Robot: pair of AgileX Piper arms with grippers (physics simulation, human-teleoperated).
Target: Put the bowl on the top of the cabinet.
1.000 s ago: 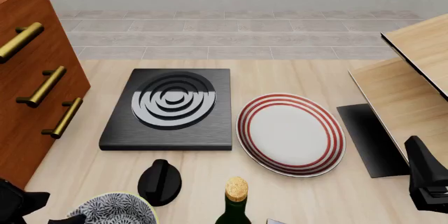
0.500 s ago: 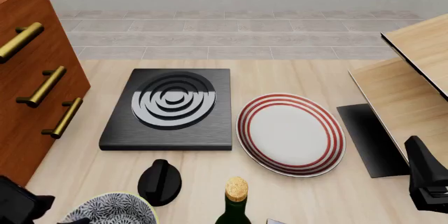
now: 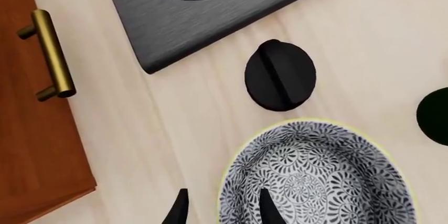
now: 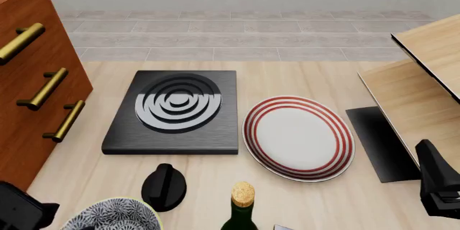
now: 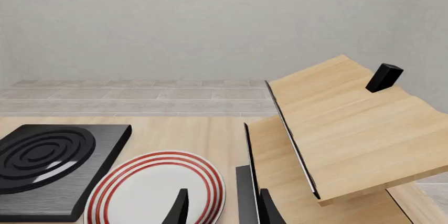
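The speckled blue-grey bowl (image 3: 315,182) stands on the table at its near left edge, cut by the front view's lower border (image 4: 111,216). My left gripper (image 3: 224,208) is open with the bowl's rim between its fingers, one finger (image 3: 267,208) inside the bowl and the other outside. The reddish-brown cabinet (image 4: 36,79) with brass handles stands at the left, close to the bowl (image 3: 28,129). My right gripper (image 5: 224,208) is open and empty above the near right of the table, and its arm (image 4: 438,187) shows in the front view.
A black hob (image 4: 176,111) lies mid-table with a red-ringed white plate (image 4: 298,137) to its right. A black knob (image 4: 164,187) and a corked bottle (image 4: 242,208) stand just right of the bowl. A pale wood structure (image 4: 424,79) and a black mat (image 4: 381,144) are at the right.
My left arm has shifted slightly at the bowl's left side. The bowl has barely moved. The right arm has not moved.
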